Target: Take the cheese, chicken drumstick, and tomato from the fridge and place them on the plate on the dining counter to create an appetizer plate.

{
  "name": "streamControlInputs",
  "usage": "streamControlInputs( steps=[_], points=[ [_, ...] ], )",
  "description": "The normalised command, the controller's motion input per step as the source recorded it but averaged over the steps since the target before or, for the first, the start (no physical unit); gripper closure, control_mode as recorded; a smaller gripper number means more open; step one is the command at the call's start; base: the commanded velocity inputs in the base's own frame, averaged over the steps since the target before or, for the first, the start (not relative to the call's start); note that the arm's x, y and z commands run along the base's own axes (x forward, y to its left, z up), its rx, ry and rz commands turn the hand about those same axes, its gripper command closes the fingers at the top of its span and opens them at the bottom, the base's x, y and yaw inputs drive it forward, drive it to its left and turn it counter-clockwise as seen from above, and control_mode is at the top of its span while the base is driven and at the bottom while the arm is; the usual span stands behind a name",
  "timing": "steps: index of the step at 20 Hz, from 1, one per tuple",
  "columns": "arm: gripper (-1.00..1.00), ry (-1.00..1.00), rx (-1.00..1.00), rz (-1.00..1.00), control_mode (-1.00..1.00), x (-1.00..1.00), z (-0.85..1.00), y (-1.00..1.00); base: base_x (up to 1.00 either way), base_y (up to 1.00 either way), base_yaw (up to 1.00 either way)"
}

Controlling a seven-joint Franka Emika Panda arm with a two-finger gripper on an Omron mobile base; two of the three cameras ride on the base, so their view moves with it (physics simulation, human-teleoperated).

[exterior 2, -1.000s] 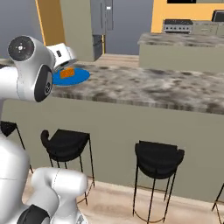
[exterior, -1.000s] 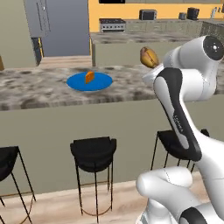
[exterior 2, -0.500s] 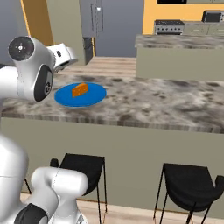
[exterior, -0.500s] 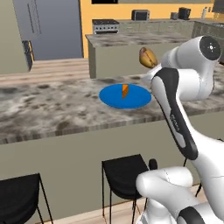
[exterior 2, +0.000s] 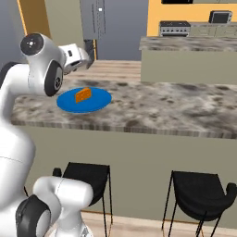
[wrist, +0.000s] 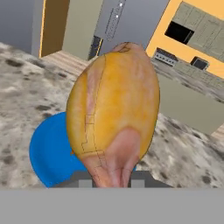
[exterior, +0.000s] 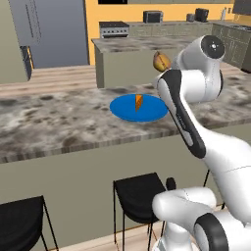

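My gripper [wrist: 111,181] is shut on the golden-brown chicken drumstick [wrist: 113,113], held bone end toward the hand. In the left base view the chicken drumstick [exterior: 161,61] hangs above the dining counter [exterior: 59,122], just over the far right side of the blue plate [exterior: 122,109]. The orange cheese [exterior: 138,102] wedge lies on the plate. From the right, the cheese [exterior 2: 84,95] sits mid-plate [exterior 2: 101,99], with my gripper [exterior 2: 87,55] above the plate's far left edge. The grey fridge [exterior: 59,29] stands far behind. The tomato is out of view.
Black stools [exterior: 139,196] [exterior 2: 203,194] stand under the counter's near edge. A shorter marble-topped island [exterior 2: 185,55] lies beyond the counter, with a stove [exterior: 113,28] against the orange back wall. Bare marble stretches right of the plate in the right base view.
The whole picture has shifted as the base drove closer to the counter, so the plate now lies right under the hand. The gripper stays shut on the drumstick.
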Motion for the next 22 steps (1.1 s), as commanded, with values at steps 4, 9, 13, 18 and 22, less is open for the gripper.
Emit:
streamControlInputs(
  steps=[4, 9, 13, 18, 22],
  points=[
    [1.00, 0.36, 0.00, -0.13, -1.00, 0.49, -0.10, -0.16, 0.00, 0.00, 0.00],
    [1.00, 0.37, 0.02, 0.00, -1.00, 0.20, -0.38, -0.30, 0.00, 0.00, 0.00],
    [1.00, 0.12, 0.01, 0.07, -1.00, 0.26, -0.39, -0.07, 0.00, 0.00, 0.00],
    [1.00, 0.11, 0.00, 0.07, -1.00, 0.51, -0.42, 0.00, 0.00, 0.00, 0.00],
    [1.00, 0.09, 0.00, 0.06, -1.00, 0.53, -0.47, -0.03, 0.00, 0.00, 0.00]
  ],
)
